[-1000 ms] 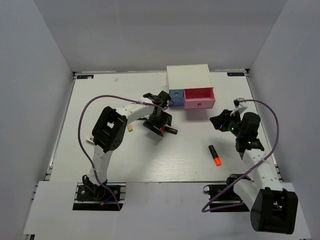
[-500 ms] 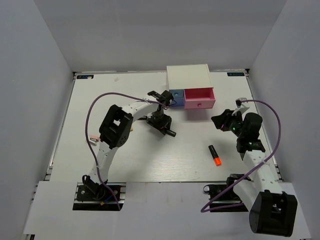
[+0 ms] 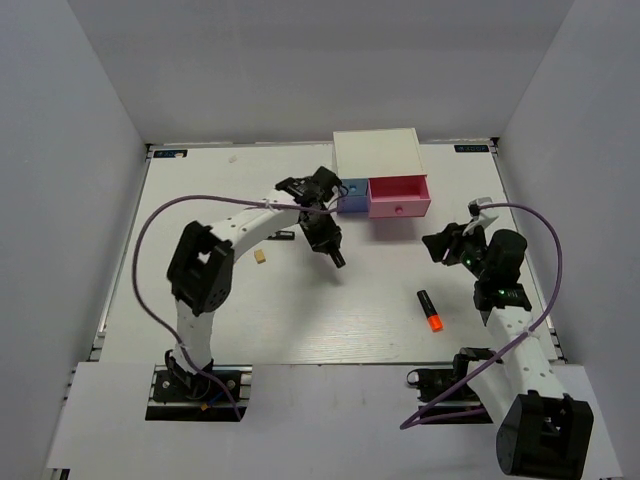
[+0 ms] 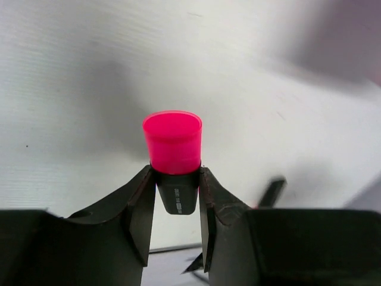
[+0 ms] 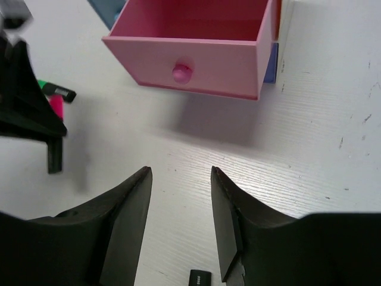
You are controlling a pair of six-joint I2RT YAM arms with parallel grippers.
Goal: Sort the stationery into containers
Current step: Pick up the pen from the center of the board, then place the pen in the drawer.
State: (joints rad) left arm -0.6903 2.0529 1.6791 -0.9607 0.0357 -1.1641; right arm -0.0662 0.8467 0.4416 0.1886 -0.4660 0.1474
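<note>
**Pink marker lifted higher above the table**

Since the earlier frames the left arm's elbow has swung out to the left, and its gripper has lifted higher above the table and taken the marker with it.

Left gripper (image 4: pixel 174 179): the jaws pinch the black barrel of the pink marker (image 4: pixel 172 142). Its pink end points up toward the wrist camera over the white table (image 3: pixel 200 190). From above, this gripper (image 3: pixel 322 232) sits just in front of the small blue drawer (image 3: pixel 352 192), and the marker's black end pokes out toward the near side.

Right gripper (image 5: pixel 178 202): the jaws are spread with nothing between them, over bare table in front of the pink drawer (image 5: pixel 190 59). That drawer is pulled out of the white box (image 3: pixel 377 155), its round knob facing the gripper.

The green marker (image 5: pixel 58 91) lies on the table just beyond the left gripper. The orange marker (image 3: pixel 430 311) lies near the right arm, well apart from the drawers. The tan block (image 3: pixel 260 256) rests on the table left of the left gripper
</note>
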